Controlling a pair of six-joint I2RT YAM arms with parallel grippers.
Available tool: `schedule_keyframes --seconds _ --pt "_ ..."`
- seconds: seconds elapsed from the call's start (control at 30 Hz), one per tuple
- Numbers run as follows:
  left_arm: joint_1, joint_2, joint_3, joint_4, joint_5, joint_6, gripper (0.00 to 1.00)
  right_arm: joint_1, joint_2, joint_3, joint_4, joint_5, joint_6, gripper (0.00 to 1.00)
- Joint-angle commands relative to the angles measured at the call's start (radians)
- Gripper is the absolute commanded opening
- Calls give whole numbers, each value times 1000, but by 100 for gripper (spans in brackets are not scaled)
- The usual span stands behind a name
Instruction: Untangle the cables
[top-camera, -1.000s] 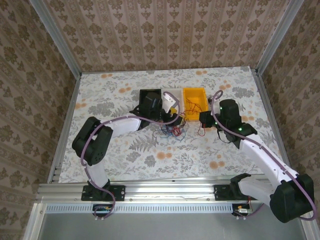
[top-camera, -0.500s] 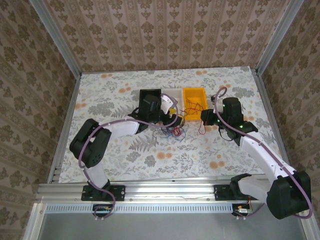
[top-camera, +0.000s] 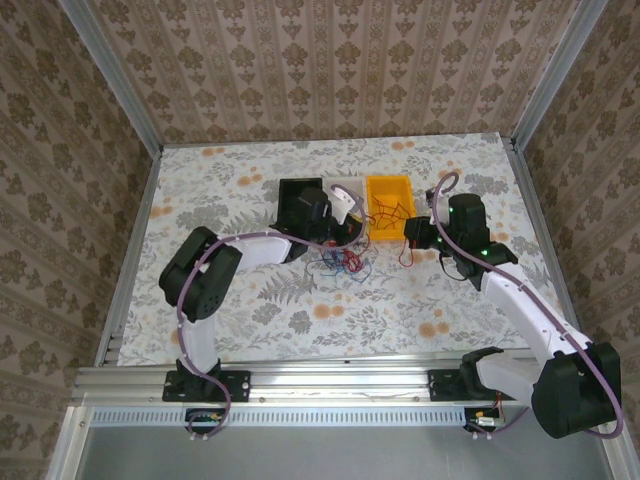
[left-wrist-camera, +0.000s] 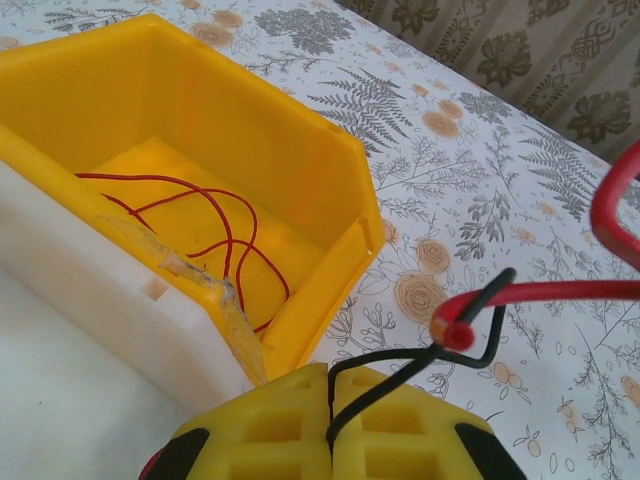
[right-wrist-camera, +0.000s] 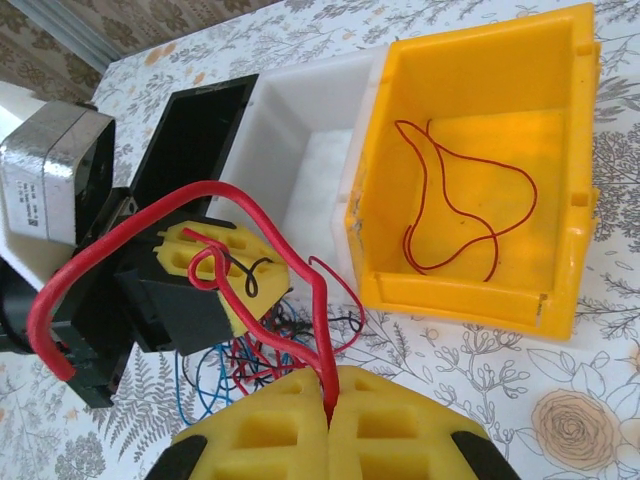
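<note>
Left tool (left-wrist-camera: 330, 400) is clamped on a black wire (left-wrist-camera: 385, 378), right tool (right-wrist-camera: 328, 420) on a red wire (right-wrist-camera: 320, 340), tangle (top-camera: 340, 264) on the worktop (top-camera: 250, 300) by the bins (top-camera: 390, 179). Red seems hooked round black, so pulling could cinch it.

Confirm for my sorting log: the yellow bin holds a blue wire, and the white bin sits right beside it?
No: the right wrist view shows the wire in the yellow bin is red, not blue. The white bin does sit right beside it.
</note>
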Motion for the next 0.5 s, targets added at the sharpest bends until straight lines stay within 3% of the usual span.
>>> schedule_keyframes --seconds 0.0,0.23,0.47 --pt "-4 -67 -28 11 -24 12 0 -1 13 29 -49 38 -2 3" --pt "-14 -105 -25 8 -88 52 0 57 39 35 -143 127 -37 3" --pt "-23 -105 -28 11 -267 88 0 74 11 22 -187 153 -65 2"
